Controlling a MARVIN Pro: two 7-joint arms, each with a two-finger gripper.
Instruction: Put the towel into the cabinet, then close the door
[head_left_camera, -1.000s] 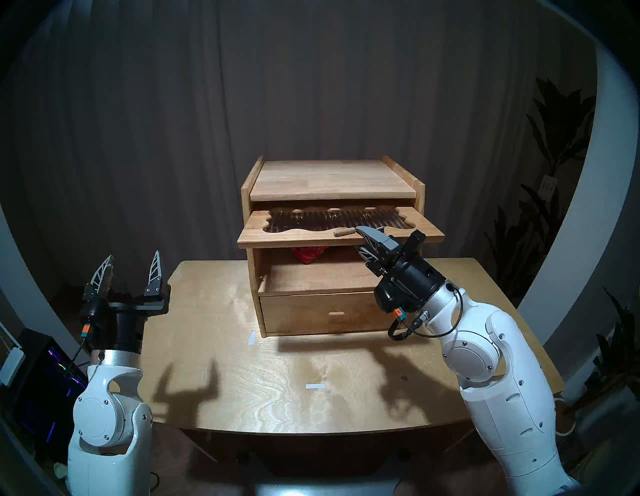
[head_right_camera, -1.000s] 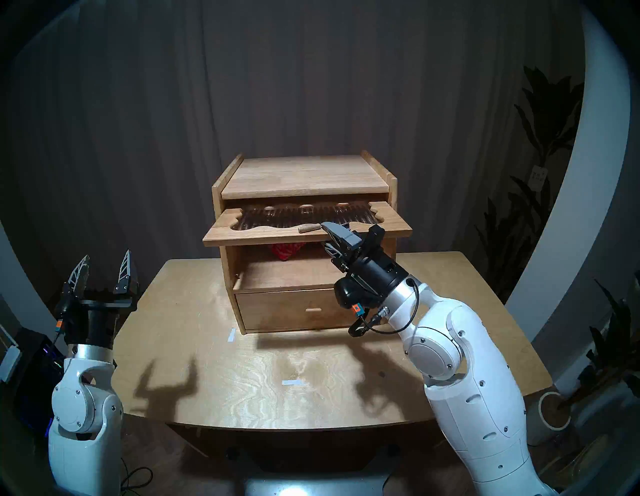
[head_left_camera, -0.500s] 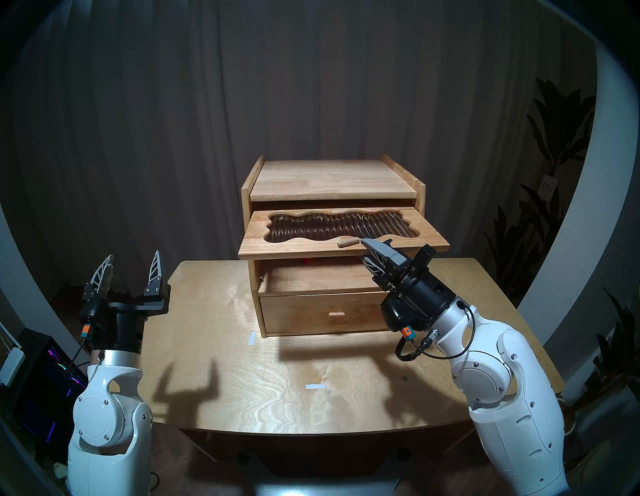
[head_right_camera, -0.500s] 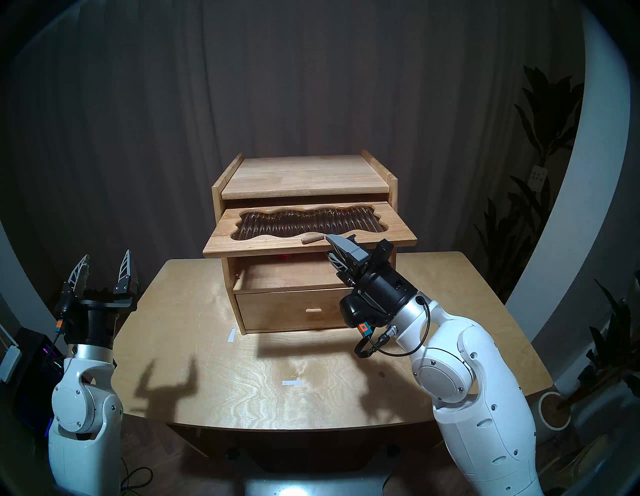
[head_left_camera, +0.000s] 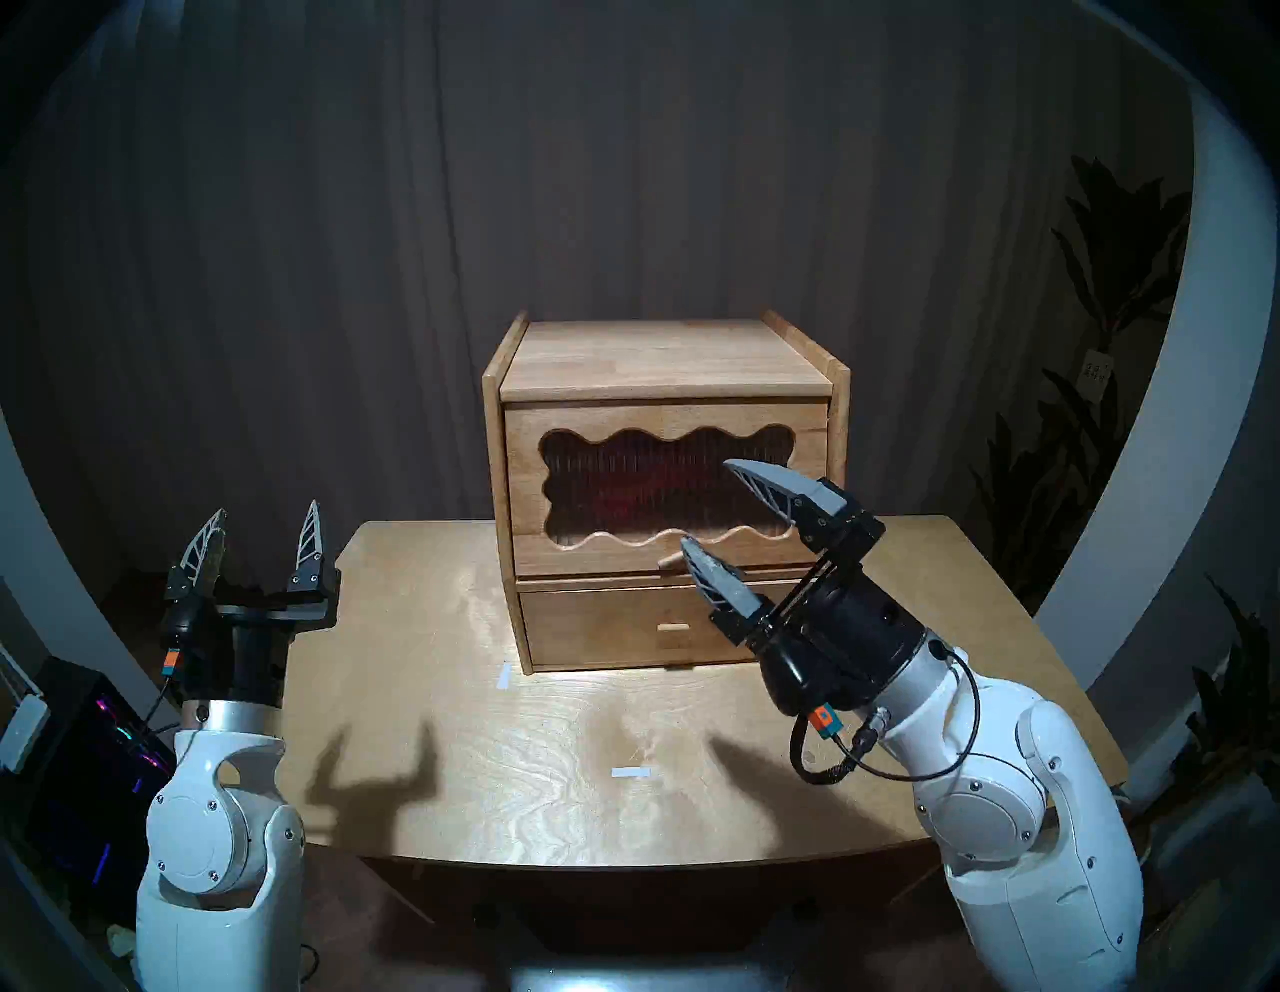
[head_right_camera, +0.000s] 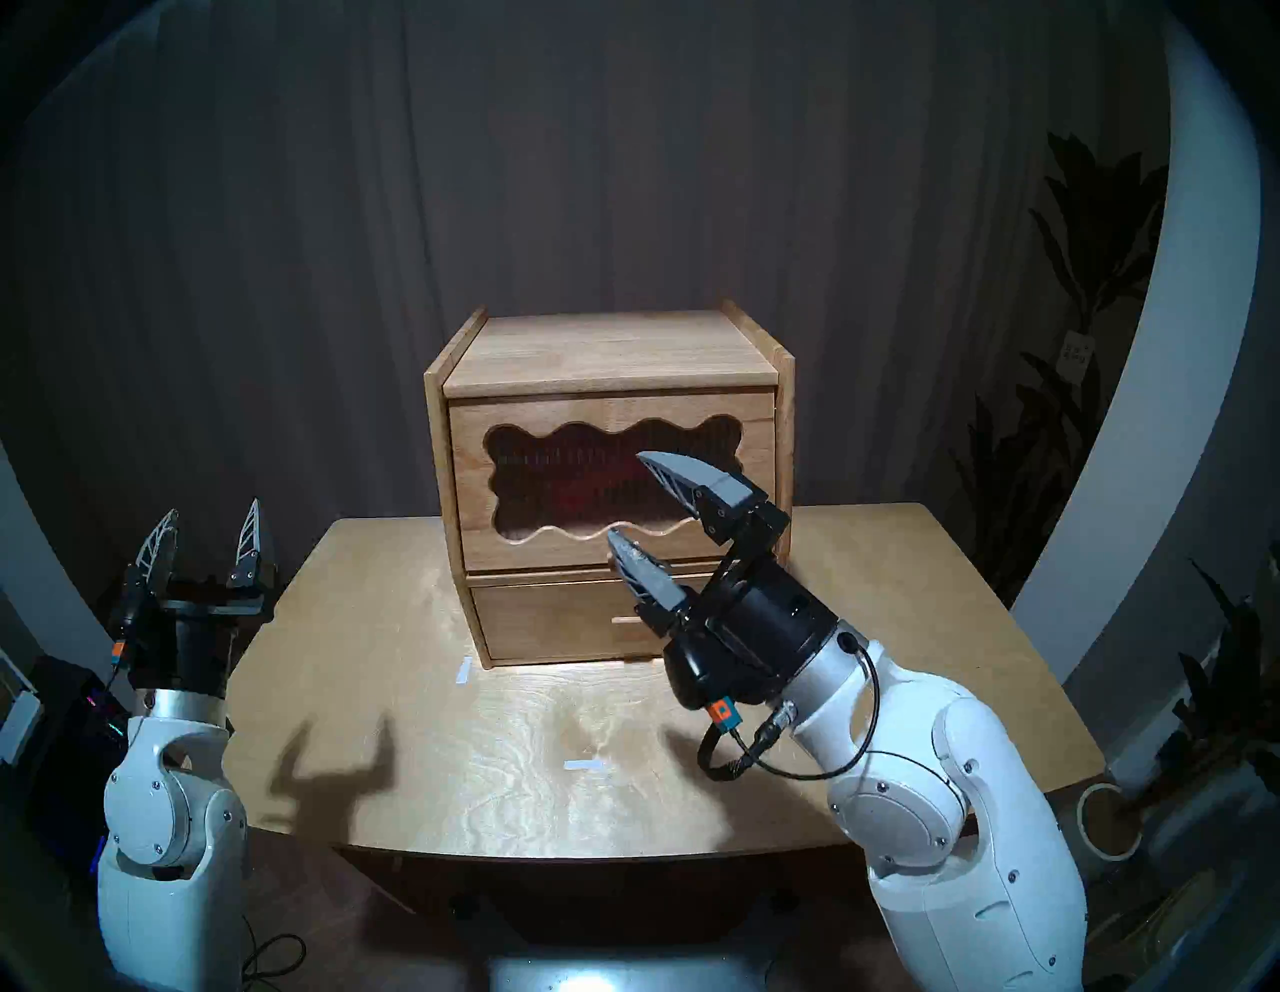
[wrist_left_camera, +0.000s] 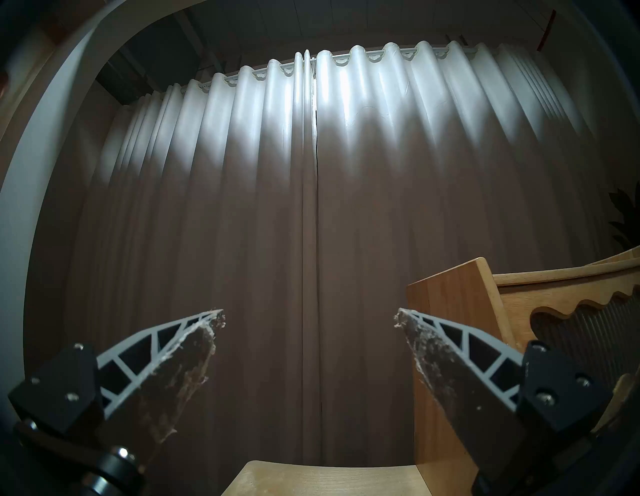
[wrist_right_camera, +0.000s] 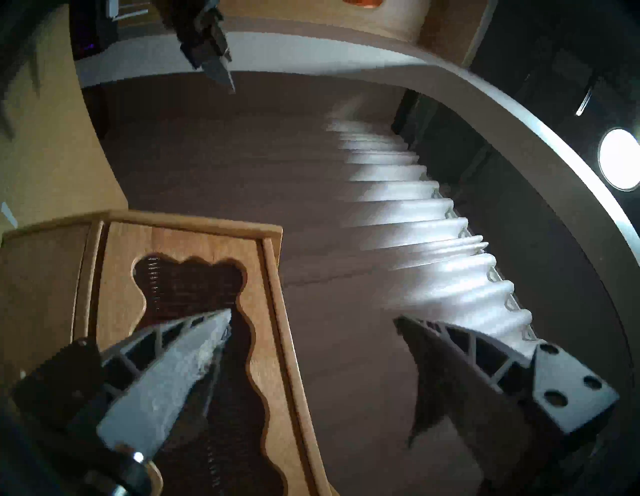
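We read the door (head_left_camera: 665, 478) as hanging flat against the front of the cabinet (head_left_camera: 665, 353), its wavy ribbed window facing us. Behind that window a red blur shows, which we take for the towel (head_left_camera: 623, 485) lying inside the big compartment. The peg handle (head_left_camera: 670, 560) sticks out near the door's lower edge, just above the drawer (head_left_camera: 623, 623).

The relation that matters: the door lies at about 11 o'clock from our right gripper (head_left_camera: 706, 502), close in front of it. Its jaws stand spread and empty, one finger across the window, the other beside the peg; whether that one touches the peg we cannot tell. The door's long axis runs 9 to 3 o'clock, and the jaws open roughly 12 to 6. The right arm is far nearer. Our left gripper (head_left_camera: 267, 519) waits well apart at 9 o'clock over the worktop (head_left_camera: 554, 762) edge, jaws spread, holding nothing.

The head views show the whole front and the red behind the ribs. The right wrist view, turned on its side, shows the door's frame close up and no gap along its edge, but no red. The left wrist view catches only the cabinet's side and a corner of the window.

We judge both steps done; backing the right arm away is what remains.
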